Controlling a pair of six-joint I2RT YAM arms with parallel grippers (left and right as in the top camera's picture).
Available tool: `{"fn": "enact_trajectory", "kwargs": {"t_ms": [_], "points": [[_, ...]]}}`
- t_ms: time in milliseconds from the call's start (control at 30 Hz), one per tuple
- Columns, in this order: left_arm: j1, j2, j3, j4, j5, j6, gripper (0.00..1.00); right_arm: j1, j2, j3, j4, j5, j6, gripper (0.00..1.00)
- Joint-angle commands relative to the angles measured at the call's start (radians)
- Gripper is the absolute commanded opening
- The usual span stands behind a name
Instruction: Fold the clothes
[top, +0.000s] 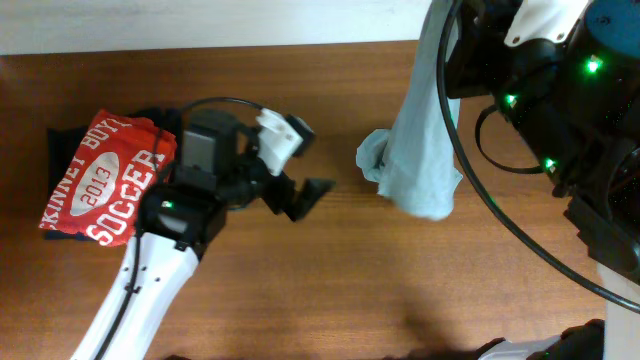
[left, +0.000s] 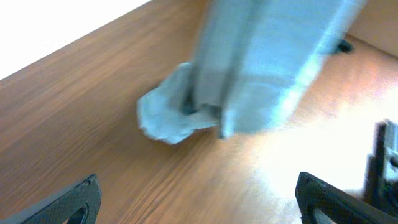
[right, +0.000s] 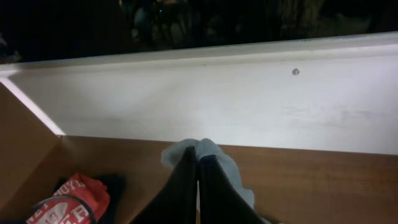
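Right gripper (right: 198, 182): jaws pressed together, clamped on a fold of the grey-blue t-shirt (top: 418, 140). Fabric shows on both sides of the dark fingers in the right wrist view.

Grey-blue t-shirt: hangs from that grip as a long, narrow drape at the right-centre of the table (top: 300, 290). In the overhead view its upper part runs up under the black right arm. Its lower end is bunched into a small crumpled lump on the left side of the drape. The left wrist view is blurred, so the lump appears to rest on the wood, but contact is not certain.

Left gripper (left: 198, 199): jaws spread wide, nothing between them. It faces the hanging shirt from the left, apart from it, with bare wood between.

Red t-shirt (top: 105, 180): white lettering, lies at the far left of the table on top of a black garment (top: 62, 140). Both are behind the left arm, well apart from the grey-blue t-shirt.

White wall (right: 249, 106): runs along the table's far edge.
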Motion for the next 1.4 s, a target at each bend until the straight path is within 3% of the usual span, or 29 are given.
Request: {"fn": "enact_trajectory", "kwargs": {"t_ms": [0, 300, 1000, 1367], "points": [[-0.06, 0.055, 0.019, 0.014, 0.039, 0.076, 0.99, 0.005, -0.024, 0.003, 0.024, -0.005, -0.029, 0.04], [-0.179, 0.175, 0.019, 0.116, 0.003, 0.075, 0.99, 0.005, -0.038, 0.003, 0.037, -0.007, -0.029, 0.04], [-0.184, 0.251, 0.019, 0.208, -0.025, 0.075, 0.99, 0.005, -0.151, 0.003, 0.089, -0.106, -0.094, 0.04], [-0.184, 0.251, 0.019, 0.239, 0.164, 0.075, 0.99, 0.005, -0.188, 0.003, 0.11, -0.184, -0.097, 0.04]]}}
